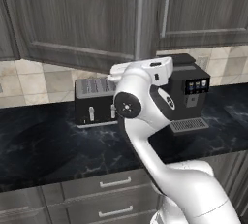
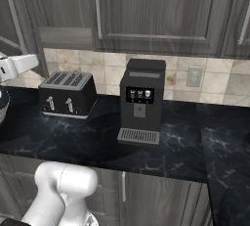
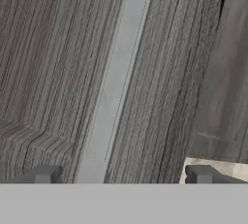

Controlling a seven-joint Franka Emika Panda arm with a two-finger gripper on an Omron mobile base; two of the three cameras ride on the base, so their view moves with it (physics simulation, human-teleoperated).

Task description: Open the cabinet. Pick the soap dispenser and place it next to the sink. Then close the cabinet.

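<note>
The cabinet (image 1: 82, 14) is dark wood-grain with two doors and long silver bar handles. In the left base view its left door looks swung slightly outward, its lower edge slanting below the right door (image 1: 203, 5). In the hand view the left door's handle (image 3: 116, 82) runs up the panel, its lower end between my fingertips (image 3: 46, 174). My gripper (image 3: 123, 175) is open, close to the door, with the jaws on either side of the handle and apart from it. My white hand (image 1: 145, 70) reaches up under the handle (image 1: 140, 22). The soap dispenser and the sink are out of view.
A black toaster (image 1: 94, 101) and a black coffee machine (image 2: 141, 100) stand on the dark marble counter (image 2: 185, 142) below the cabinet. Low drawers with short handles (image 1: 115, 183) sit under the counter. A tiled backsplash (image 2: 205, 80) runs behind.
</note>
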